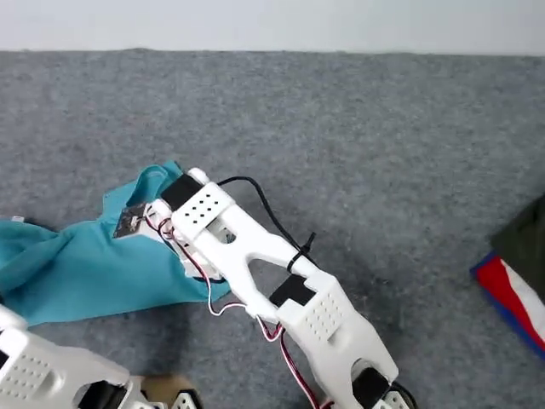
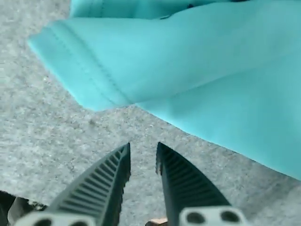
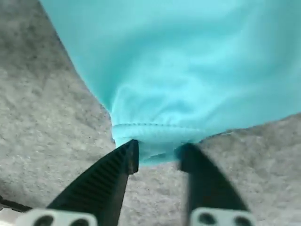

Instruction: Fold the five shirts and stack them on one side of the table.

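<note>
High view. A crumpled teal knit shirt (image 1: 77,264) lies at the left of the grey felt-covered table (image 1: 383,153). My white right arm (image 1: 255,256) lies stretched from the near edge over the shirt's right-hand end. My white left arm (image 1: 43,366) sits at the near left corner, just beside the shirt's lower edge. Well apart, at the table's right edge, lie a dark green cloth (image 1: 526,239) and a red, white and blue cloth (image 1: 511,294), touching each other.

Left wrist view. My left gripper (image 2: 142,150) hangs over bare felt near the shirt, its ribbed black jaws slightly parted and holding nothing. A stitched sleeve hem (image 2: 80,70) lies flat just beyond.

Right wrist view. My right gripper (image 3: 157,153) has its jaws spread, straddling a puckered hem (image 3: 155,132) of the shirt; the cloth's edge lies between the tips, not clamped.
</note>
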Controlling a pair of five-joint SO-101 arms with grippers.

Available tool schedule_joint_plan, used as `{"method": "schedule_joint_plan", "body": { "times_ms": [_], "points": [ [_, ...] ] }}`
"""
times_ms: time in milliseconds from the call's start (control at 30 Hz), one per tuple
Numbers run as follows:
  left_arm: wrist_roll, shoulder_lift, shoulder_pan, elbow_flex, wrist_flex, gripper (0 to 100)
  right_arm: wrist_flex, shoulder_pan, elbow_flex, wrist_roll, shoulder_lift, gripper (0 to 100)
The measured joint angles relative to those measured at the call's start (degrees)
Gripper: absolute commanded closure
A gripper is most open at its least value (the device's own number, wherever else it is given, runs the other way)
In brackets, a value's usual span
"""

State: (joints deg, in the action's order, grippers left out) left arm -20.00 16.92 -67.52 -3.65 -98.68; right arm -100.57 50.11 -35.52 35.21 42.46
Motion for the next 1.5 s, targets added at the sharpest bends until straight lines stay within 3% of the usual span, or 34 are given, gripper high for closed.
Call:
{"method": "schedule_joint_plan", "body": {
  "times_ms": [700,1033,1200,1500],
  "points": [
    [0.0,0.0,-0.9,0.0,0.0,91,-0.1,-10.5,0.0,0.2,0.0,98.9],
    [0.0,0.0,-0.9,0.0,0.0,91,-0.1,-11.3,0.9,0.3,0.0,98.9],
    [0.0,0.0,-0.9,0.0,0.0,91,-0.1,-18.8,4.8,0.6,0.0,98.9],
    [0.0,0.0,-0.9,0.0,0.0,91,-0.1,-36.8,14.8,8.4,0.0,98.9]
  ]
}}
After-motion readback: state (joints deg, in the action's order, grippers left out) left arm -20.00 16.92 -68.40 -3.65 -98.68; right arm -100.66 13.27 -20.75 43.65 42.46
